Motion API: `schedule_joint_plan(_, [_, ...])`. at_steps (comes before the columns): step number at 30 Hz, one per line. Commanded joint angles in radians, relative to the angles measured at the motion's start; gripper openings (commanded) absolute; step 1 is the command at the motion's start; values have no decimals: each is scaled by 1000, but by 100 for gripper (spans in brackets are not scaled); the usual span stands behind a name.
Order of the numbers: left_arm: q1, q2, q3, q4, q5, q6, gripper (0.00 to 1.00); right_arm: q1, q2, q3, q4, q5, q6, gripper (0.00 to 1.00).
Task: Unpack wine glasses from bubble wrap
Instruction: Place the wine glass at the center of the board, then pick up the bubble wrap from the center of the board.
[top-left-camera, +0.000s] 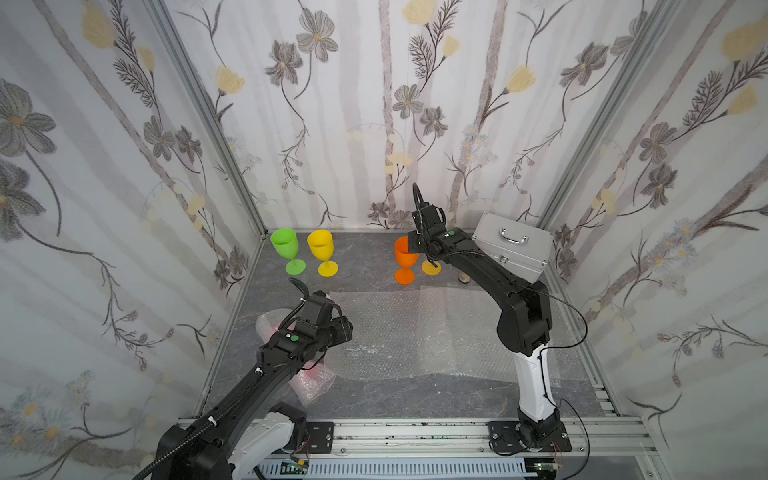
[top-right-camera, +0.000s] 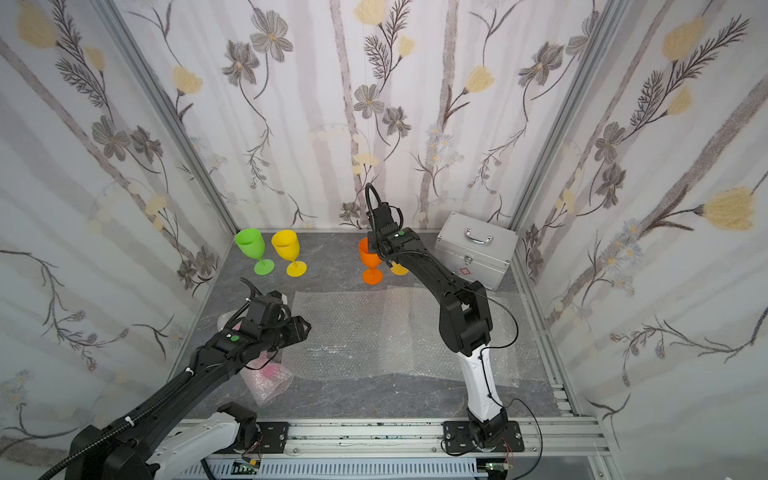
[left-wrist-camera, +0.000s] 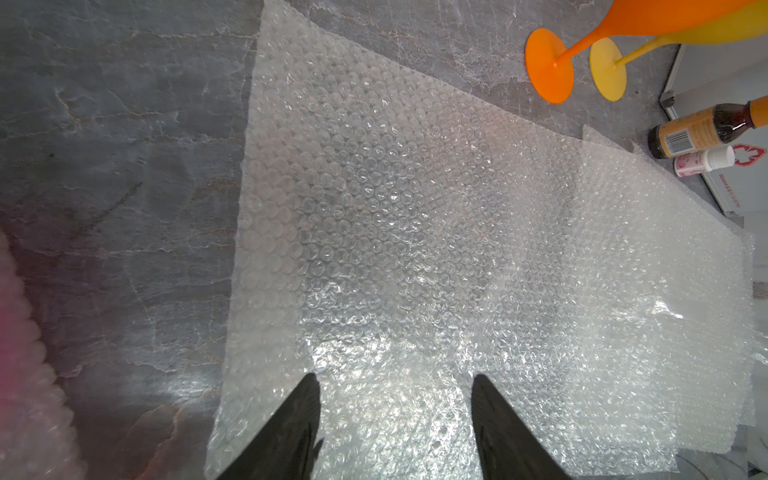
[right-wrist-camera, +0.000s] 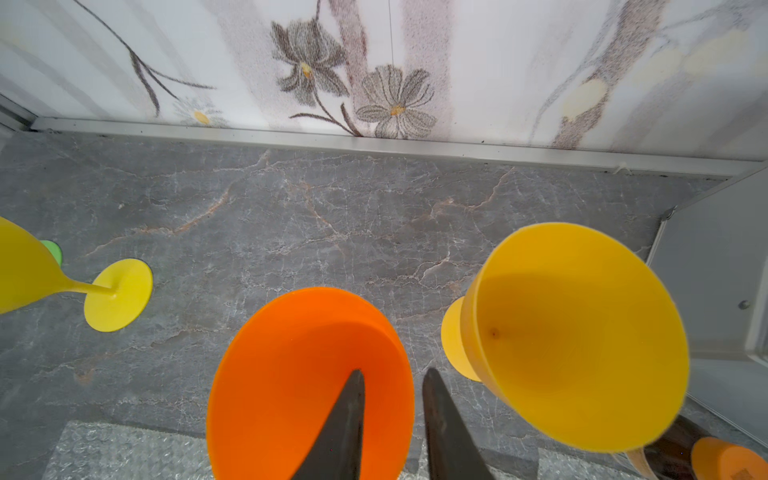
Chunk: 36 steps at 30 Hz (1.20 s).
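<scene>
1. Right gripper (right-wrist-camera: 392, 374): jaws only a crack apart, straddling the orange goblet (right-wrist-camera: 291, 374) rim, one finger inside the bowl and one outside. The amber-yellow goblet (right-wrist-camera: 582, 332) is just beside the outer finger.
2. Left gripper (left-wrist-camera: 395, 378): wide, empty, with flat bubble wrap (left-wrist-camera: 395, 208) right below.
3. A bubble-wrap roll (top-left-camera: 311, 386) showing pink lies under that arm.

The grey marbled worktop (top-left-camera: 374, 259) fills the lower middle of both top views. Toward its upper edge four goblets stand upright: a lime green goblet (top-left-camera: 285, 245) and a yellow goblet (top-left-camera: 321, 247) at left, and an orange goblet (top-left-camera: 404, 257) with an amber-yellow goblet (top-left-camera: 431, 267) just beside it at centre. Flat bubble wrap sheets (top-left-camera: 407, 332) overlap across the middle. A rolled bubble wrap tube (top-left-camera: 309, 384) showing pink lies at lower left. A silver metal case (top-left-camera: 513, 245) sits at upper right, with a brown bottle (left-wrist-camera: 702, 129) and a small white bottle (left-wrist-camera: 702, 162) beside it.
</scene>
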<state>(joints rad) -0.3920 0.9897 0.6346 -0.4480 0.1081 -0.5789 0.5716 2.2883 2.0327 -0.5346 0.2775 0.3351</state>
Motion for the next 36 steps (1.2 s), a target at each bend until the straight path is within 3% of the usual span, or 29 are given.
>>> schedule_joint_plan(1, [22,-8,15,-35,-1,14,60,-10,-53,8,-18,-34,-1,28])
schedule_joint_plan(8, [74,22,27,-78,2,1,60,-17,-213,-135,-12,-133,20,32])
schedule_joint_plan(18, [120,77,31,-106,10,2,60,-15,-546,-657,151,-273,128,38])
schedule_joint_plan(24, [142,140,32,-121,-2,-6,60,-17,-724,-926,183,-279,191,44])
schedule_joint_plan(36, [150,218,36,-141,-89,-11,62,-25,-894,-1257,191,-351,281,47])
